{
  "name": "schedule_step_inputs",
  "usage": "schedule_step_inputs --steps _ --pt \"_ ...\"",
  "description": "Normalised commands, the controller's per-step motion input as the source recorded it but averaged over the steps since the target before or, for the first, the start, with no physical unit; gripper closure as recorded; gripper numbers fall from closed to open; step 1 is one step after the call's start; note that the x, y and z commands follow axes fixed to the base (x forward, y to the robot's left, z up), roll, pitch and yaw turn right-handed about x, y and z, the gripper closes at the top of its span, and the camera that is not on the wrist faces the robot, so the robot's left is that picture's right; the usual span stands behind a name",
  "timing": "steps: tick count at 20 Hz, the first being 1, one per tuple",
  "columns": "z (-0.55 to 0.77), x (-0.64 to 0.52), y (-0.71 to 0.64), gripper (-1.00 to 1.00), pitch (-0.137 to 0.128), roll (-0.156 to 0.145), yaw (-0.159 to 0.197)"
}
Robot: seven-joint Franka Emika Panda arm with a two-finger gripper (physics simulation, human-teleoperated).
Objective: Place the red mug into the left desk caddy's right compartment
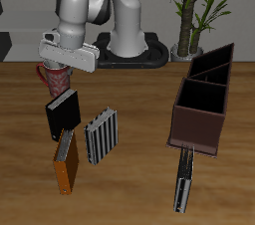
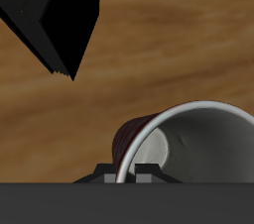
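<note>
wrist view shows the red mug upright directly beneath the gripper; whether its jaws are apart, i cannot tell.

A wooden bench with a warm brown grain fills most of the exterior view, lit evenly with soft shadows. Past its far edge, toward twelve o'clock, the room is pale grey. A potted plant with long green leaves and a thin ringed stem stands at about one o'clock, and something dark sits at nine o'clock
</note>
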Motion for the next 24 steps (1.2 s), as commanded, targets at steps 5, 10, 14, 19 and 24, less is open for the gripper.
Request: schedule_step_inputs --steps 5,10,14,19,24 --pt "0.56 -0.07 0.37 1.00 -0.050 0.032 0.103" --pt "0.58 0.04 0.54 1.00 -0.041 0.043 0.092" --pt "0.47 0.17 0.64 1.00 -0.022 0.066 0.107" --pt "0.37 0.24 0.49 1.00 -0.023 0.022 0.047" --pt "0.28 0.17 0.39 1.00 -0.026 0.019 0.015"
